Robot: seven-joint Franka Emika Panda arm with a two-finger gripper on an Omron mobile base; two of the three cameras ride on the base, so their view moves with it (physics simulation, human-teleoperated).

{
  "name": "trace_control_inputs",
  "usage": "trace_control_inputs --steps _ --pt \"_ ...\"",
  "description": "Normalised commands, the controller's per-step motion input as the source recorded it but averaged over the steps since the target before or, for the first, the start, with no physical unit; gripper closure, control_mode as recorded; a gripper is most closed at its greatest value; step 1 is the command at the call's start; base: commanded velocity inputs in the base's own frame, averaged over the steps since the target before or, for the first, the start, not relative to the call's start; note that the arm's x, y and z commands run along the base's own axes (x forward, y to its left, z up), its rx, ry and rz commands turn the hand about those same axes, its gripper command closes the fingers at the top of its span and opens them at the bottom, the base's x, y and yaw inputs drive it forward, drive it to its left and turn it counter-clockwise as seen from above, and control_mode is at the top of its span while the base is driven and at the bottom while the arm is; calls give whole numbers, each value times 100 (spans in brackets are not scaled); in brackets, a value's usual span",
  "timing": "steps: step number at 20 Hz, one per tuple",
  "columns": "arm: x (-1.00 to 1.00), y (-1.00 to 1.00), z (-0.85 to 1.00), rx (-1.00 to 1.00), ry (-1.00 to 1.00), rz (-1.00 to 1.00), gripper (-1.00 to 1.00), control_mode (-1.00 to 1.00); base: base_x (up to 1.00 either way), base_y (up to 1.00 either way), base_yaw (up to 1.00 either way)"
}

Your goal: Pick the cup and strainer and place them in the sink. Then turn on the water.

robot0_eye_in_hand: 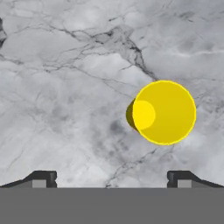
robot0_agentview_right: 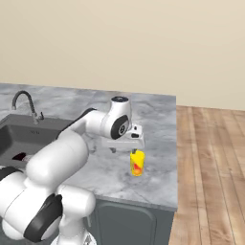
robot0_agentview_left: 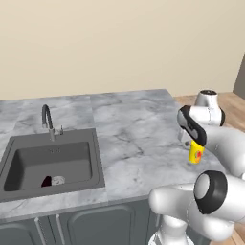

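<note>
One marble table [robot0_agentview_left: 139,139] carries everything; its right edge meets a wood floor [robot0_agentview_right: 210,158]. One dark square sink [robot0_agentview_left: 12,184] is sunk near the table's left end, and something small and pale with a dark red patch lies at the front of the basin, too small to identify. One arched dark faucet [robot0_agentview_left: 47,119] with a small lever stands at the sink's back rim; no stream runs.

One end effector [robot0_agentview_right: 123,149] hangs over the table near the right front corner, its jaws spread wide and empty, the fingertips [robot0_eye_in_hand: 43,178] apart on either side of bare marble.

One yellow cup [robot0_agentview_right: 137,162] stands upright near that front right corner, just beside and below the end effector, offset toward one fingertip rather than centred between them. It is probably light, rigid and smooth-walled, so likely slippery; a grip across the side walls below the rim, once centred, seems soundest.
</note>
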Motion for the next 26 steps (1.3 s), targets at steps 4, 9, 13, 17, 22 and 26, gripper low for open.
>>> trace_control_inputs --steps 4,9,13,17,22,26 --pt "23 0 -23 0 2 0 -100 -100 0 0 0" --pt "18 0 -16 0 6 0 -100 -100 0 0 0" --pt "9 -1 -5 0 9 0 -100 -100 0 0 0" --pt "4 -6 0 0 8 0 -100 -100 0 0 0" --pt "12 -10 0 0 6 0 -100 -100 0 0 0" --pt "4 -8 -2 0 5 0 -100 -100 0 0 0"
